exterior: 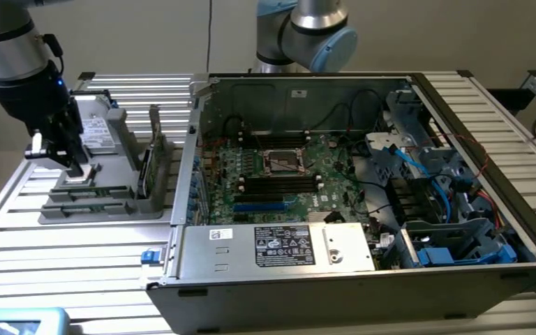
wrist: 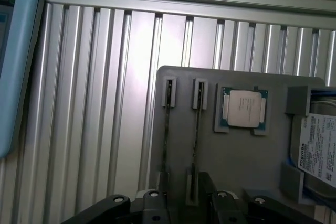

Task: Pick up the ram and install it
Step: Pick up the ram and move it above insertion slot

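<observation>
Two ram sticks stand on edge in slots of a grey fixture tray (exterior: 109,199); one ram stick (exterior: 153,150) is nearer the tray's front edge, the other (exterior: 143,173) just beside it. In the wrist view they are thin dark lines, the ram (wrist: 197,129) and its neighbour (wrist: 168,124). My gripper (exterior: 66,162) hangs above the tray's side away from the case, apart from the sticks. In the wrist view the gripper (wrist: 184,190) is open, its dark fingers (wrist: 163,187) on either side of one ram holder's end, holding nothing. The motherboard's black ram slots (exterior: 278,183) lie inside the open case.
A square silver processor chip (wrist: 244,108) and a hard drive (wrist: 320,145) also rest on the tray. The open computer case (exterior: 343,279) fills the exterior view's right, with cables and drive cages inside. A pale blue device (wrist: 13,66) sits on the slatted aluminium table (exterior: 72,258).
</observation>
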`<action>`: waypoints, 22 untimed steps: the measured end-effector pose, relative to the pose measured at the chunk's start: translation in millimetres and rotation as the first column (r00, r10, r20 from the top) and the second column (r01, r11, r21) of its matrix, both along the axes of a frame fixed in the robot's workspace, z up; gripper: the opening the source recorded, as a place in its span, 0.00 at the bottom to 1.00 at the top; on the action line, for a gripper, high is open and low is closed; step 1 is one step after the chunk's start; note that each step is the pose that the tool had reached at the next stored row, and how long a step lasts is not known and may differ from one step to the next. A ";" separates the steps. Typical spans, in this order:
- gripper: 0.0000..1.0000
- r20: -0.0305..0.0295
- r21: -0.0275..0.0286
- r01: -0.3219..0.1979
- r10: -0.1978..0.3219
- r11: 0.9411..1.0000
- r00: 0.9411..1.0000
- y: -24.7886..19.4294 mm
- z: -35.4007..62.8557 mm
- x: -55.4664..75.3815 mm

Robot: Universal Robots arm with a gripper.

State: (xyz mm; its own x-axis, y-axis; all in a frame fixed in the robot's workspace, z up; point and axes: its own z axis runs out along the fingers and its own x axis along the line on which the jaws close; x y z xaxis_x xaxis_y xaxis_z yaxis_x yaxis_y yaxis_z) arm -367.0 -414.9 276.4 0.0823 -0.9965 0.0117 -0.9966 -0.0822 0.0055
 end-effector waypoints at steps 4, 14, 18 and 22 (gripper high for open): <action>0.36 0.000 -0.001 0.001 -0.001 1.000 1.000 -3.0 -4.6 0.1; 0.36 0.000 -0.007 0.001 -0.001 1.000 1.000 -10.2 -16.2 1.6; 0.36 0.000 -0.009 0.001 -0.001 1.000 1.000 -10.4 -22.7 2.0; 0.36 0.000 -0.012 0.001 -0.001 1.000 1.000 -11.0 -29.0 2.1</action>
